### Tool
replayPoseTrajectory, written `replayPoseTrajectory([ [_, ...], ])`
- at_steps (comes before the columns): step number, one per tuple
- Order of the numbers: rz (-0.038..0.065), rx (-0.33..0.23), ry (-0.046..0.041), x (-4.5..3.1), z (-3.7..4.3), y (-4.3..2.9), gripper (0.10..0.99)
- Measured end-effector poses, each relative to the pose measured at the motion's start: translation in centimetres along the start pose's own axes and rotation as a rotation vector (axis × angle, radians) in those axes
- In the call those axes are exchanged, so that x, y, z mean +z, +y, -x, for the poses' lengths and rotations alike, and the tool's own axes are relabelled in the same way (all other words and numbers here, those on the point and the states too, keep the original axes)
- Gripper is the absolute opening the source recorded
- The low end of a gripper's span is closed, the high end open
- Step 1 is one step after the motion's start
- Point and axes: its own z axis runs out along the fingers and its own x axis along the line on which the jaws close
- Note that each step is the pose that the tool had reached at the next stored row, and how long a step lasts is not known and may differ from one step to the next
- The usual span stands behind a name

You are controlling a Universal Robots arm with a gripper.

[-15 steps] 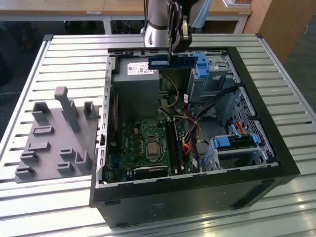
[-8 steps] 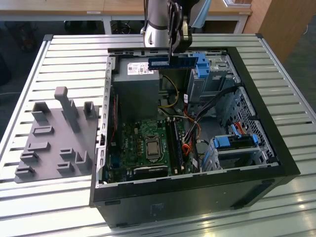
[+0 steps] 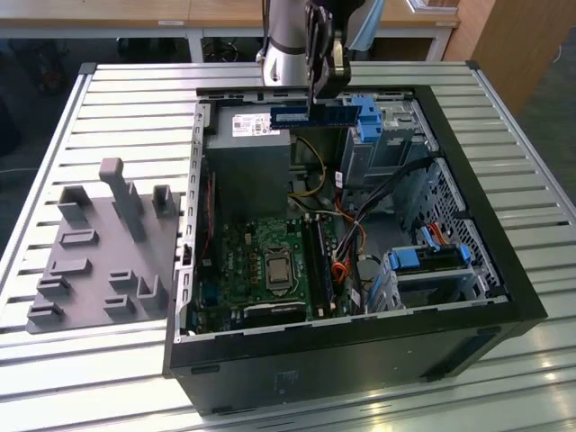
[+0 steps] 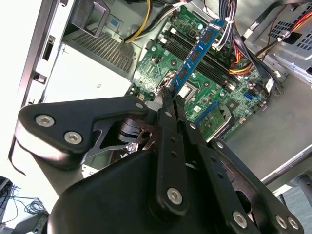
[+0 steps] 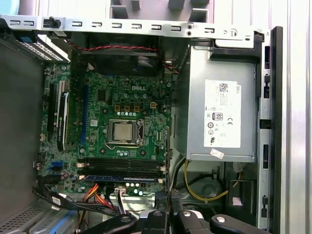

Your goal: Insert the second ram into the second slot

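Above the black metal case [image 3: 315,360], my gripper [image 3: 312,104] clamps the thin blue second ram [image 3: 290,115]; carrying step; seating needs square alignment.

You're looking at a table [image 3: 126,99] of ribbed, brushed metal slats with a soft sheen. The fixture tray [image 3: 99,261] on it looks like matt grey plastic. The computer case [image 3: 342,360] has a black, faintly satin shell, with bare dull-grey sheet metal inside. The power supply [image 5: 197,97] is plain grey metal with a white paper label [image 5: 222,114]. The motherboard [image 5: 105,105] is glossy green board, and its processor [image 5: 122,131] lid is bright metal. The second ram [image 4: 197,51] is glossy blue board. The gripper [image 4: 168,93] links look smooth, black and semi-gloss, with shiny steel screws. The drive brackets [image 3: 432,256] are bright blue plastic.
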Motion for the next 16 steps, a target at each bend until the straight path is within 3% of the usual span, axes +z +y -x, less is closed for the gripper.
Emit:
replayPoseTrajectory([
  [8, 0.000, 0.028, 0.0008, 0.00, -0.13, 0.00, 0.137],
  [16, 0.000, 0.029, 0.0007, 0.03, -1.96, 0.05, 0.137],
])
